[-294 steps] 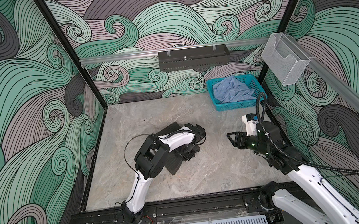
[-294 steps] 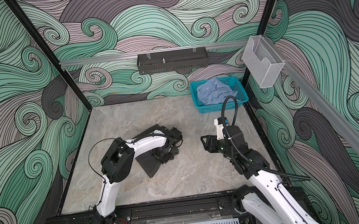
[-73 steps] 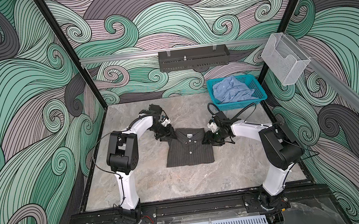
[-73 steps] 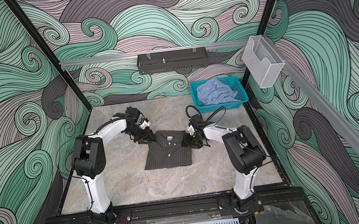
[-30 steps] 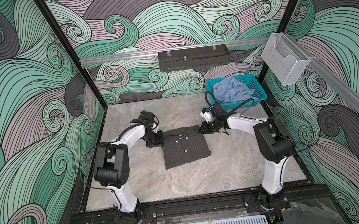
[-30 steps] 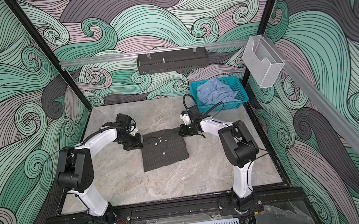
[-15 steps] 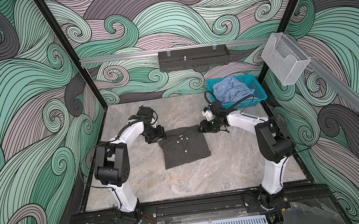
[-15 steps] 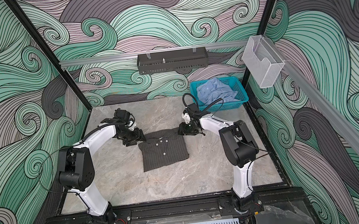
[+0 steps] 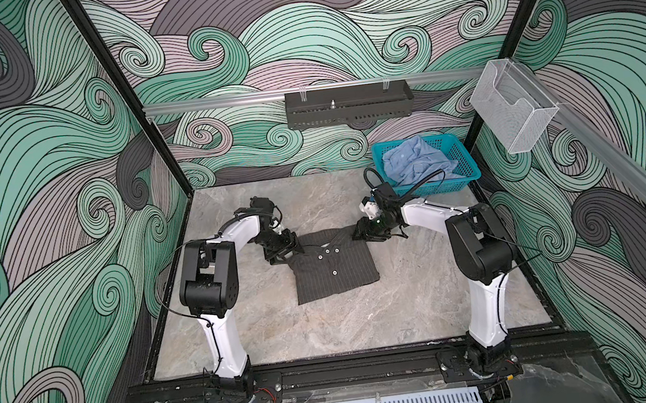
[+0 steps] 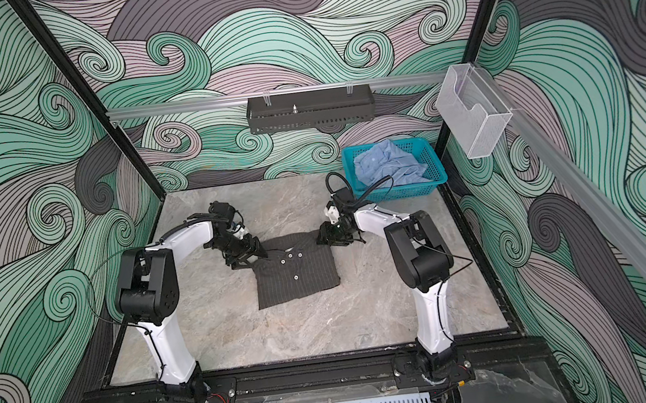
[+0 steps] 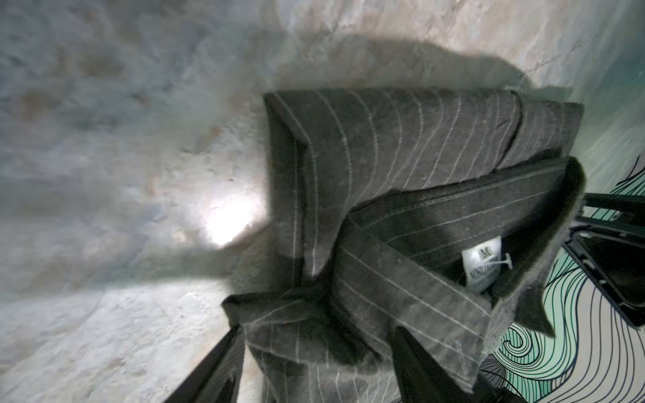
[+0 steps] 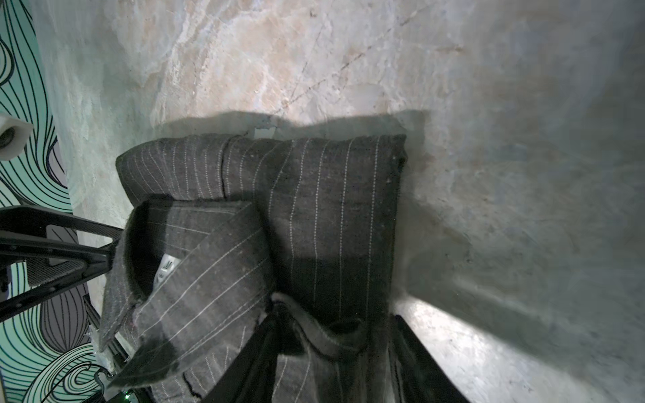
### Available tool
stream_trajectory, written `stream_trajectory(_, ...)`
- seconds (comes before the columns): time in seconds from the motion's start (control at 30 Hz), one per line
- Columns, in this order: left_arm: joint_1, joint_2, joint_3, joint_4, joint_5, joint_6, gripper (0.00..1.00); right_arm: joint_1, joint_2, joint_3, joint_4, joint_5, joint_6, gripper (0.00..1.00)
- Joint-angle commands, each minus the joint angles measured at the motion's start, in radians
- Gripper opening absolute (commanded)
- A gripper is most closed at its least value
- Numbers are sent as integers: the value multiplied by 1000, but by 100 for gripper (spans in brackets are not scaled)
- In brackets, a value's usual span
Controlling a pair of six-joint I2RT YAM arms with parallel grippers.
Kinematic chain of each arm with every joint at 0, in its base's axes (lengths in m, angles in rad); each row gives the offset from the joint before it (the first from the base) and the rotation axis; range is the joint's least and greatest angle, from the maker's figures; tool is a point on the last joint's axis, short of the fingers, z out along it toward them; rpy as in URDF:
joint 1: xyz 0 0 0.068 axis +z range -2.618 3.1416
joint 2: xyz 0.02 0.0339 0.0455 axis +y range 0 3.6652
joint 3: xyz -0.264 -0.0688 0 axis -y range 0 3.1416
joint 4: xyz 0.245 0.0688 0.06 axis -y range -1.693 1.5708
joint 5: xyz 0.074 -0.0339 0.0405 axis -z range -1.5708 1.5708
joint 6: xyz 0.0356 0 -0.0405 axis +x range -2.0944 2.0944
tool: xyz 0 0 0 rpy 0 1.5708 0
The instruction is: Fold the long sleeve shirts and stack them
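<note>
Flanking the pinstriped shirt point(image 9: 334, 270), pincers point(image 9: 287, 252) point(image 9: 359, 235) apparently apart.

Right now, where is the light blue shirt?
In both top views the light blue shirt lies in the teal basket, at the table's far right corner.

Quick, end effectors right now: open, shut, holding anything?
Left end effector: open, fingers astride one shoulder of the pinstriped shirt.
Right end effector: open, astride the other shoulder.
</note>
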State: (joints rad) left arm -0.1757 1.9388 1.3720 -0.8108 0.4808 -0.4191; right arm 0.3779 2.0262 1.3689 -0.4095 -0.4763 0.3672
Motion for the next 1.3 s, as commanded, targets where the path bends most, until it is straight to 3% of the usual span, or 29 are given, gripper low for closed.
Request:
stream_trajectory(0.0,16,-81,-6,-34,35,-10,71,0,16,37,-2,-34,10,50)
stream_trajectory(0.13,37,-93,-45,-4,90,-28,70,0,30,43,8,-54,19,43)
stream_trajectory(0.3,44,-12,-53,61,204,-53,58,0,25,43,32,-70,19,24)
stream_trajectory(0.47,44,43,-44,86,251,-60,55,0,14,32,44,-77,12,13)
stream_trajectory(0.63,44,28,-16,76,235,-50,58,0,14,31,43,-79,2,10)
stream_trajectory(0.73,44,31,56,-1,167,-10,59,0,14,26,44,-82,1,10)
stream_trajectory(0.87,38,63,153,-91,117,46,52,1,7,18,44,-82,-4,9)
stream_trajectory(1.03,12,161,267,-182,129,112,46,1,3,12,45,-85,-7,9)
stream_trajectory(1.27,-14,254,313,-228,143,154,48,1,3,8,44,-90,-9,8)
